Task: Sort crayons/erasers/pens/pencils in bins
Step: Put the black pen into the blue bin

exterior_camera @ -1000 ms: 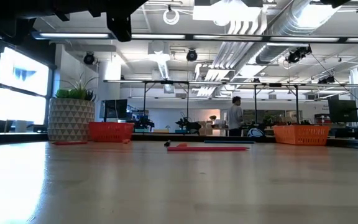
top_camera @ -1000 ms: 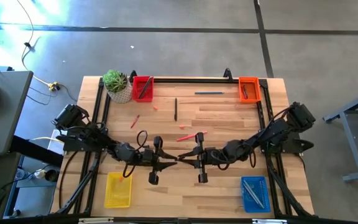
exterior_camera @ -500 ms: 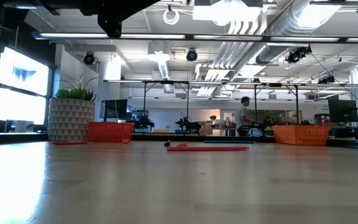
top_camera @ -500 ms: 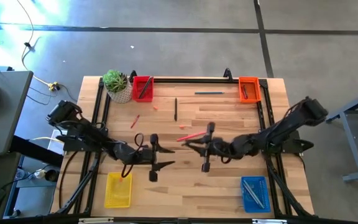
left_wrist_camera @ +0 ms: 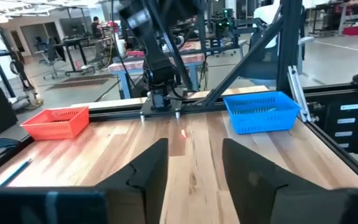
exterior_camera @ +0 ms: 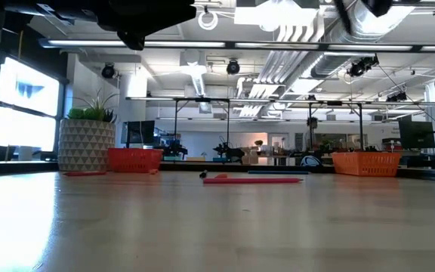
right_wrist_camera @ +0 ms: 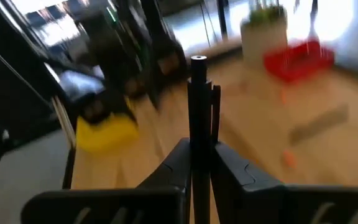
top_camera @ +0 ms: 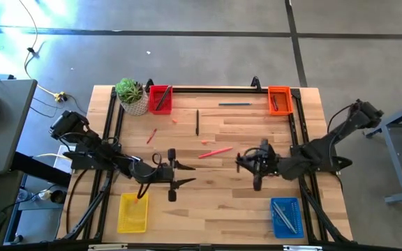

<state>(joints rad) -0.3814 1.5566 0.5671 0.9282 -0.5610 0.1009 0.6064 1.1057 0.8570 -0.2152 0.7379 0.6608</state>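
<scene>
My right gripper [top_camera: 244,162] is over the table's right half, shut on a thin black pen [right_wrist_camera: 199,93]. My left gripper [top_camera: 185,176] is open and empty over the near left middle; its fingers [left_wrist_camera: 148,171] stand wide apart. On the table lie a long pink-red stick [top_camera: 215,151], two short red-orange crayons [top_camera: 206,142] [top_camera: 174,120], a thin red stick [top_camera: 151,135], a black pen [top_camera: 197,122] and a blue pencil [top_camera: 234,104]. The red bin [top_camera: 160,99], orange bin [top_camera: 278,99], yellow bin [top_camera: 132,213] and blue bin [top_camera: 286,216] stand near the corners. My right gripper pinches the black pen between its two fingers [right_wrist_camera: 229,165], near the middle of the pen [right_wrist_camera: 199,146]. The pen runs across the fingers and sticks out on both sides of their tips. It is lifted clear of the table.
A white pot with a green plant [top_camera: 131,96] stands beside the red bin at the far left. The blue bin holds several blue sticks; the red and orange bins each hold a stick. The table's near middle is bare wood [top_camera: 208,209].
My right gripper has drawn away from my left gripper, going from the table's middle toward its right edge and turning as it went. My left gripper has barely moved.
</scene>
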